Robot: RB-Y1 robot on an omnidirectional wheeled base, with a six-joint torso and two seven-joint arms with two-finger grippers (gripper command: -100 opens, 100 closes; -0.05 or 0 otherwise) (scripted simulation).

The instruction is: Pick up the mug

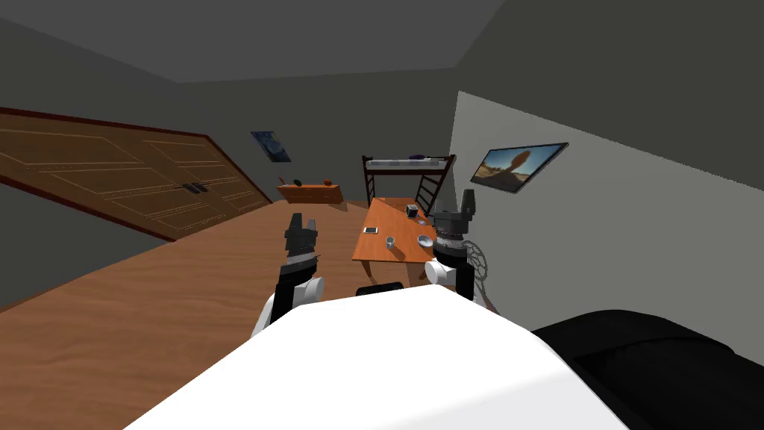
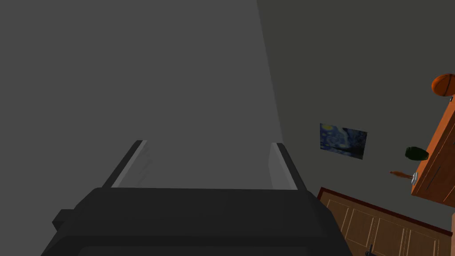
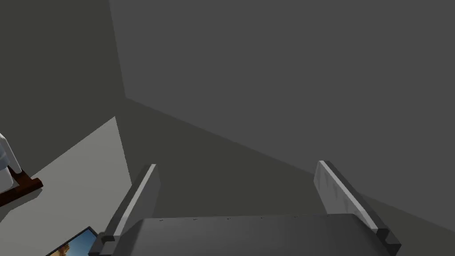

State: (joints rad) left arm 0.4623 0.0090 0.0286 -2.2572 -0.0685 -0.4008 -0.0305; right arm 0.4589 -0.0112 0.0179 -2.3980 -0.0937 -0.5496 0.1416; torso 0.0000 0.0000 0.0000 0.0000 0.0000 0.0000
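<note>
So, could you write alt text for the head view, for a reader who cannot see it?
A small grey mug stands on a wooden table ahead of the robot, between a white phone and a grey bowl. The left gripper and right gripper are raised on the table's near side, neither touching the mug.

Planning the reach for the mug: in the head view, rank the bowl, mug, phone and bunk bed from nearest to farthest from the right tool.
From the right tool:
1. bowl, near right of the table
2. mug, near middle
3. phone, left edge
4. bunk bed, beyond the table
</note>
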